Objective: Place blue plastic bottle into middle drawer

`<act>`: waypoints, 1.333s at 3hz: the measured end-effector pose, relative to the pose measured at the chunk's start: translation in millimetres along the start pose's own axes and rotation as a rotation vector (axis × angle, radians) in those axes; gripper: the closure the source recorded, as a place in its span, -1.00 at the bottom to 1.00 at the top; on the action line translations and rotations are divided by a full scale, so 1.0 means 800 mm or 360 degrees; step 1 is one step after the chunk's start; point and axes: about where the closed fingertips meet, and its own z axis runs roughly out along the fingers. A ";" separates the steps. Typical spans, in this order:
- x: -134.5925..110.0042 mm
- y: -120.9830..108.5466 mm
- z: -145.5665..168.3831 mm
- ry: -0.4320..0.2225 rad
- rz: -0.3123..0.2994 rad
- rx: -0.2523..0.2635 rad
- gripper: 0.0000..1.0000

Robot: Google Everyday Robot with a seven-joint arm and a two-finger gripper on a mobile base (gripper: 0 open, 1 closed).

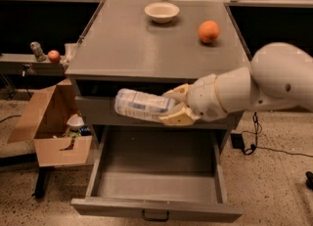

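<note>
The blue plastic bottle (142,105) lies on its side in my gripper (176,106), whose cream fingers (178,117) are shut on its right end. It hangs in front of the cabinet's upper drawer front, above the back of the middle drawer (156,205). That drawer is pulled fully open, grey and empty, with a small dark handle at its front lip. My white arm reaches in from the right.
A white bowl (162,11) and an orange (209,31) sit on the grey cabinet top (127,49). An open cardboard box (51,122) stands on the floor to the left. A side shelf at left holds an apple (54,56). Cables lie at right.
</note>
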 end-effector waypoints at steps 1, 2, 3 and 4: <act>0.085 0.043 0.014 0.0010 0.0259 0.0052 1.00; 0.178 0.089 0.044 0.0045 0.0521 0.0030 1.00; 0.176 0.088 0.044 0.0044 0.0517 0.0031 1.00; 0.183 0.086 0.049 0.0050 0.0532 0.0041 1.00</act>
